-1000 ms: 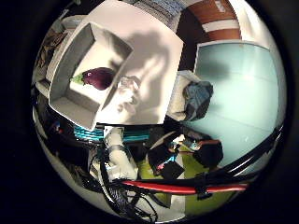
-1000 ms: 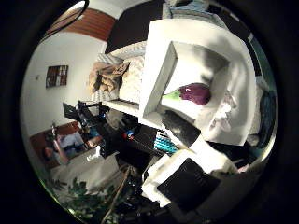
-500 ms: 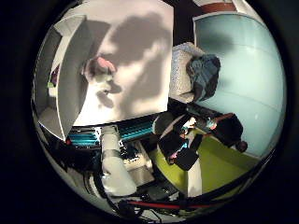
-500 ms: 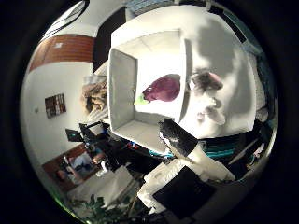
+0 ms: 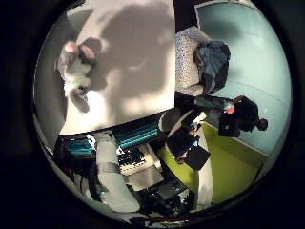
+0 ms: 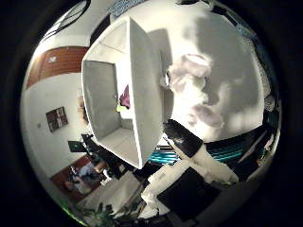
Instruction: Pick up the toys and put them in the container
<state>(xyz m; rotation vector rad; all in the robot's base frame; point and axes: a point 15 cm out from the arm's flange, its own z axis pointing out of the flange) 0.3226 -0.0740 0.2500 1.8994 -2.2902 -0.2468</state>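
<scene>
White covers the worktop [image 5: 138, 62], and on it lies a plush toy [image 5: 76, 76] with a pale grey-white body and pink ears or paws, sprawled in the edge of a broad shadow cast across the surface. The thumb-side view shows what the other does not: a white, open container [image 6: 142, 94] standing on the worktop just beside the plush toy, its tall wall between the toy and its inside, and within it a small purple toy [image 6: 125, 96] with a green tip, lying against the inner wall near the floor of the box. In that view the plush toy looks blurred and lilac-tinged, with rounded limbs spread out, and whether it touches the container wall cannot be told. The little-finger-side view leaves the container out almost wholly, but it gives the plush toy more plainly, with two pink pads at one end and a dark spot on the body, and it shows the worktop's front edge with teal parts below it. It also shows a yellow-green floor [image 5: 228, 167] and a padded chair [image 5: 190, 62] off the right side of the worktop. Of the robot hand [image 6: 194, 142] only a black and white part reaches in below the toy; whether its fingers are spread or curled cannot be told, and it holds nothing that can be seen.
</scene>
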